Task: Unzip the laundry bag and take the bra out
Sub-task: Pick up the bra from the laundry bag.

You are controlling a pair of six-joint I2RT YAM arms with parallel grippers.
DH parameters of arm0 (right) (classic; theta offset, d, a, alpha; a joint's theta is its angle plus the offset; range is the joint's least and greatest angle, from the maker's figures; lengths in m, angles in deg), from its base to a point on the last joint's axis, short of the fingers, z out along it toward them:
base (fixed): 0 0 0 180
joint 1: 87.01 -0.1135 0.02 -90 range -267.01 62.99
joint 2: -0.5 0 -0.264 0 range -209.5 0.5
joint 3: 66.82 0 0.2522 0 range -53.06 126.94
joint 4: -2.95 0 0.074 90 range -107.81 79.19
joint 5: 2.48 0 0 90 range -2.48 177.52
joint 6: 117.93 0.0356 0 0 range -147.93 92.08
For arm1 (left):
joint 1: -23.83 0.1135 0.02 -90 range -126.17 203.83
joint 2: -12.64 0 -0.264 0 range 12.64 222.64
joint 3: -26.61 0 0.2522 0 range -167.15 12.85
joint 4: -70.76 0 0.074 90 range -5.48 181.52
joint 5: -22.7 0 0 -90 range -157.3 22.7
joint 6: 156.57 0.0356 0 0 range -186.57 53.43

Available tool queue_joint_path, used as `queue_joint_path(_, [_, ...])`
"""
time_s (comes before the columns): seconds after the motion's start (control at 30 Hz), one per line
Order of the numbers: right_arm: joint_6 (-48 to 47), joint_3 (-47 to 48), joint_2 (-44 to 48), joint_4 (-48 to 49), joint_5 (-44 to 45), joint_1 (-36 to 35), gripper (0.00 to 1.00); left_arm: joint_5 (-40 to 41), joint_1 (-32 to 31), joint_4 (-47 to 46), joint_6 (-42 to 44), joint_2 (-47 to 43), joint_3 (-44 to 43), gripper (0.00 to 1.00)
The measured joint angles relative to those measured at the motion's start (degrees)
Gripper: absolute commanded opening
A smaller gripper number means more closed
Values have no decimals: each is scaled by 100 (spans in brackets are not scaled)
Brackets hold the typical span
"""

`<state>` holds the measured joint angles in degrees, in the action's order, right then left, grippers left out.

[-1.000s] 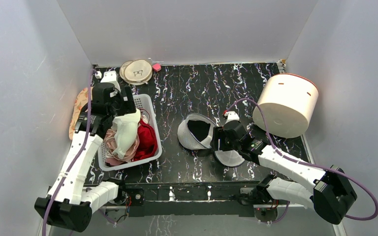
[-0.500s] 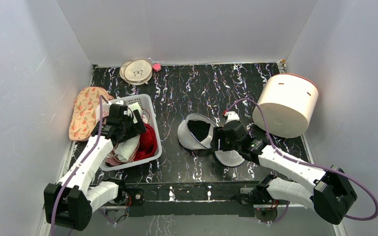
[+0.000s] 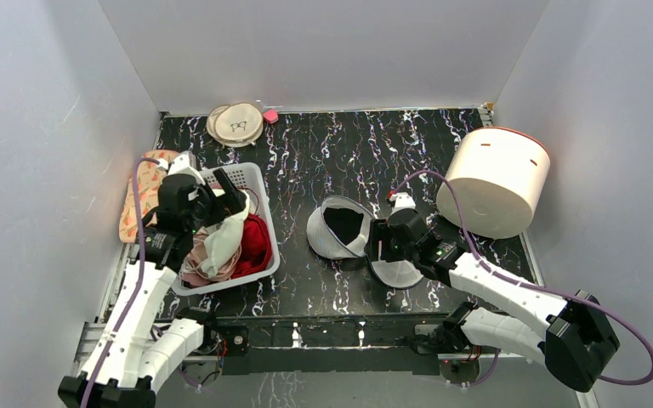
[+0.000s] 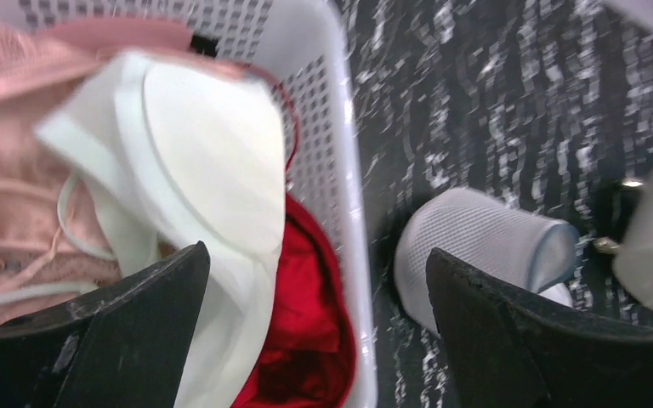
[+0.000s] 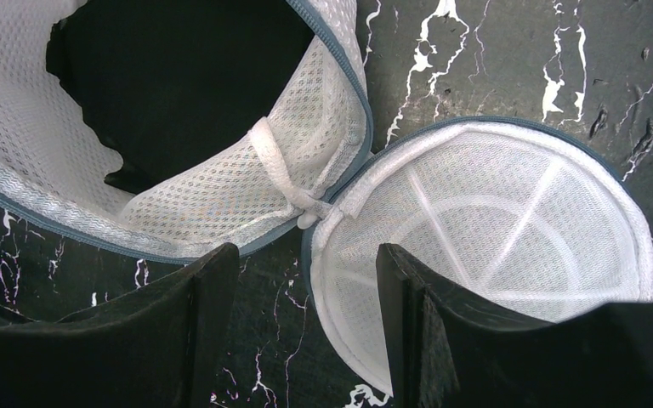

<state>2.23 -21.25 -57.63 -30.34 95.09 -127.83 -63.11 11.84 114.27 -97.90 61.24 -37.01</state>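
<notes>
The white mesh laundry bag lies unzipped in two joined halves in the middle of the table. The left half [image 3: 337,228] stands open with a black garment inside, and the right half [image 3: 395,272] lies flat. In the right wrist view both halves [image 5: 221,195] [image 5: 493,246] meet at a knotted hinge. My right gripper [image 3: 380,242] [image 5: 306,323] is open just above that hinge. A white bra [image 3: 221,242] [image 4: 195,170] lies in the white basket [image 3: 255,183] on pink and red garments. My left gripper [image 3: 225,204] [image 4: 319,340] is open above the basket and holds nothing.
A big cream cylinder drum [image 3: 495,181] stands at the right. Flat beige discs [image 3: 236,124] lie at the back left. A patterned flat pad [image 3: 140,200] lies left of the basket. White walls close in three sides.
My left gripper opened wider and moved slightly lower over the basket. The right arm and the bag have not moved.
</notes>
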Motion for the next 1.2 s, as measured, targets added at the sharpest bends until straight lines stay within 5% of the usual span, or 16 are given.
queue_joint_path(0.17, [-4,35,92,-70,50,2,59,-444,0,-271,96,-142,-437,98])
queue_joint_path(0.47, [0,227,634,-348,369,0,59,-1349,-549,-1200,-107,601,-476,75])
queue_joint_path(0.67, [70,229,1139,-509,649,2,59,-396,-3023,-1530,111,2031,-1067,57])
queue_joint_path(0.8, [203,227,1386,-649,835,0,59,151,-3941,-1757,249,2872,-1377,47])
queue_joint_path(1.0, [332,227,1692,-754,1047,2,60,796,-4601,-2017,343,4422,-1989,33])
queue_joint_path(1.2, [407,216,1718,-769,1062,0,61,1207,-4774,-2033,317,5466,-2251,33])
